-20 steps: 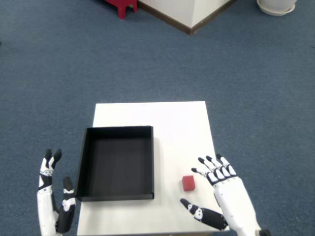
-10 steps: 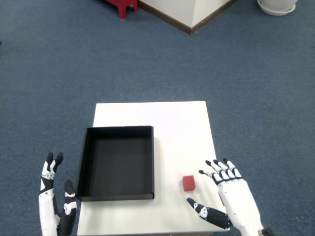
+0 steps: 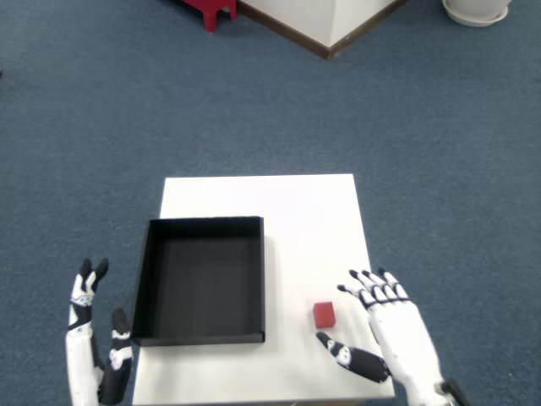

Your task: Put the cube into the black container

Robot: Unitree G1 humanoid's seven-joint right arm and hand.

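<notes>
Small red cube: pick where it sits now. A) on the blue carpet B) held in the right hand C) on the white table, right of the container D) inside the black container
C: the small red cube rests on the white table, between the black rectangular container and the open right hand.

we note a small red cube (image 3: 323,315) resting flat on the white table (image 3: 296,211), in the near right part of the tabletop, its top face and one darker side face visible. it lies apart from the black container (image 3: 201,280), just beyond that container's right wall and level with its near end. we record the container as a shallow, open-topped rectangular tray with thin upright walls and a dark matte floor, sitting flat on the left half of the table, its left wall at the table's left edge. nothing rests inside it.
</notes>
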